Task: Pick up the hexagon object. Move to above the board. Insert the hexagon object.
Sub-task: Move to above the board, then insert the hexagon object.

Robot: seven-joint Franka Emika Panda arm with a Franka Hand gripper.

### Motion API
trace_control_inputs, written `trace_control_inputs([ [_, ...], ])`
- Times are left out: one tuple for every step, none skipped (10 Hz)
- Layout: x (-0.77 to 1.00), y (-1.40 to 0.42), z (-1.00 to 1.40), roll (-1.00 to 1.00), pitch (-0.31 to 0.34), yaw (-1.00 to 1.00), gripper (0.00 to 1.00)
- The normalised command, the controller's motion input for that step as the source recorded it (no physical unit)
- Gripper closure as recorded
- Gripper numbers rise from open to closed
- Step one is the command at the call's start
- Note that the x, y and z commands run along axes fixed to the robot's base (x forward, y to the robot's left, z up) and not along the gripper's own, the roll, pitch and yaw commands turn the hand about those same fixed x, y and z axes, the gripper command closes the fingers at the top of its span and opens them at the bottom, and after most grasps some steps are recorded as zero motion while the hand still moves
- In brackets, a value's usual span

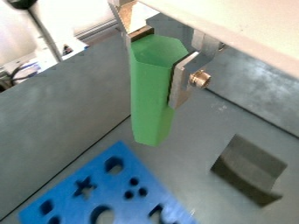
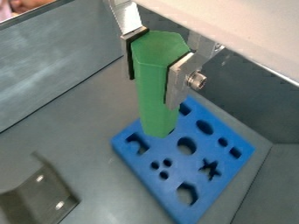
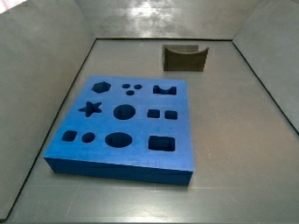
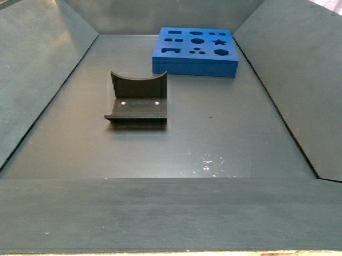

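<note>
- Showing no readable writing, brand or label in any view; the surfaces are plain.
- The hand (image 1: 156, 59) appears only in the wrist views, closed on the hexagon object (image 1: 152, 92), a tall bright green prism with flat matte faces.
- Two flat silver fingers (image 1: 184, 80) press against opposite sides of the peg's upper part; a small round brass-coloured screw sits on the outer face of one finger.
- In the second wrist view the hand (image 2: 158, 57) holds the hexagon object (image 2: 158, 87) the same way, with one finger (image 2: 179, 83) flat against its side.
- The peg hangs downward from the hand, clear of the grey bench (image 1: 70, 114), with most of its length showing below the fingers.
- In a wrist view the peg's lower end lines up over one edge of the board (image 2: 222, 179); how high it hangs above it cannot be judged.
- The board (image 3: 140, 131) is a thick blue slab lying flat on the bench (image 3: 233, 131), with dark cut-outs on top: a star, a hexagon, circles, squares and a notched shape.
- The fixture (image 3: 184, 58), a dark bracket with a curved notch, stands on the bench apart from the board, near the far wall.
- In a side view the fixture (image 4: 136, 98) sits on its base plate in the middle of the bench, and the board (image 4: 198, 50) lies beyond it by the back wall.
- Neither side view shows the arm or the hand.
</note>
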Motion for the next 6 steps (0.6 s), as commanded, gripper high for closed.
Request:
trace_control_inputs([
  [0.06, -0.99, -0.01, -0.01, 0.027, 0.01, 1.00],
  [0.07, -0.60, -0.01, 0.01, 0.031, 0.01, 1.00],
  [0.07, -0.35, 0.00, 0.00, 0.035, 0.00, 1.00],
  [0.00, 0.00, 0.00, -0.02, 0.000, 0.00, 1.00],
  [0.00, 0.00, 0.00, -0.04, 0.000, 0.00, 1.00],
  [-0.06, 0.00, 0.00, 0.00, 0.000, 0.00, 1.00],
])
